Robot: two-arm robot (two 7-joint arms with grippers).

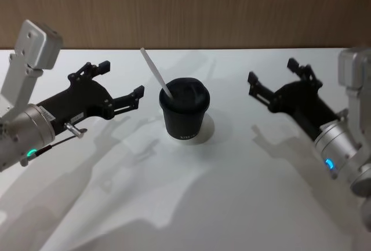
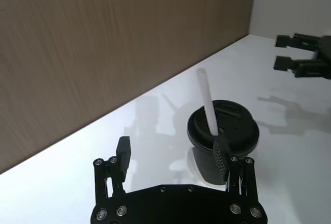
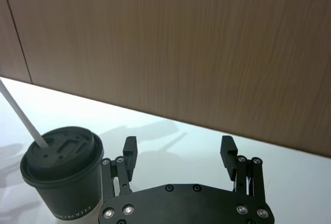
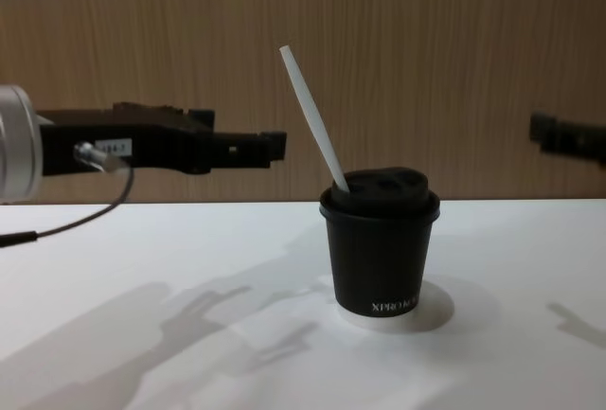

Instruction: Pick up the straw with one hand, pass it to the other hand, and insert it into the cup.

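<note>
the black lidded cup (image 1: 184, 115) stands mid-table on a white table (image 1: 191, 204), the white straw (image 1: 155, 72) already in its lid, leaning toward the left. a wood-grain wall (image 1: 232, 7) runs behind. left gripper (image 1: 123, 86) and right gripper (image 1: 271, 80) hover on either side, fingers spread, holding nothing. the cup's lettering looks like "xpro", partly cut off.

I count one black cup (image 1: 184, 113) with one domed lid (image 1: 185, 94), one white straw (image 1: 155, 72) standing in it, one white table (image 1: 185, 204), and my two grippers, left (image 1: 120, 83) and right (image 1: 271, 73), both spread wide.
</note>
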